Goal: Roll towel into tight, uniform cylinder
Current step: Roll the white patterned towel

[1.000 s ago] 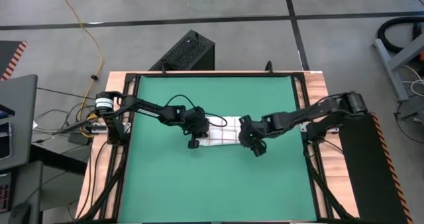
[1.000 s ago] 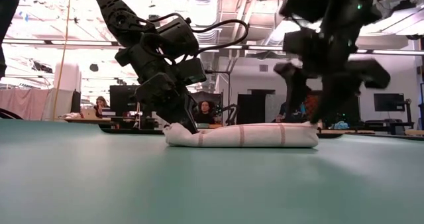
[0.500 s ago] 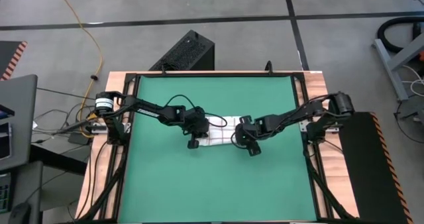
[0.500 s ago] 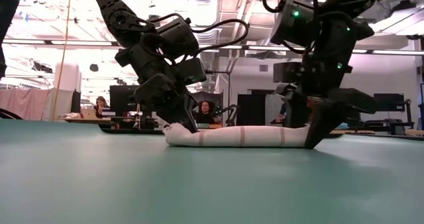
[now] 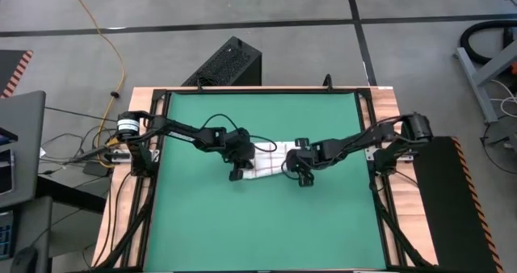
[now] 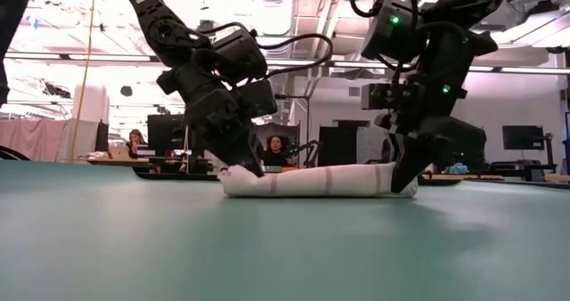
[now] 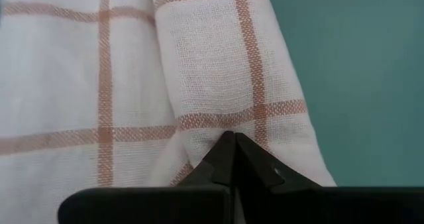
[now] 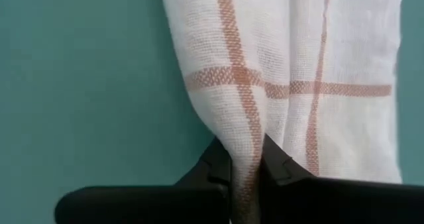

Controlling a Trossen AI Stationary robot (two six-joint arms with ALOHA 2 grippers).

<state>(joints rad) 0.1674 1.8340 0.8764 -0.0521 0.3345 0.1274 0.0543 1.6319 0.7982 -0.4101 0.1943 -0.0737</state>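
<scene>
Two dark, jointed robot arms reach inward from opposite sides and meet near the middle, both bent at the elbow and angled steeply downward. The left gripper (image 5: 239, 161) has its two black fingers pressed fully together, tips meeting at a point against the thin white towel with red-brown grid lines (image 5: 271, 159). The right gripper (image 5: 296, 166) has its fingers nearly together, pinching a fold of that cloth between them at the opposite end. Both wrists tilt toward each other.

Grey floor (image 5: 266, 6), yellow cable (image 5: 113, 47)
</scene>
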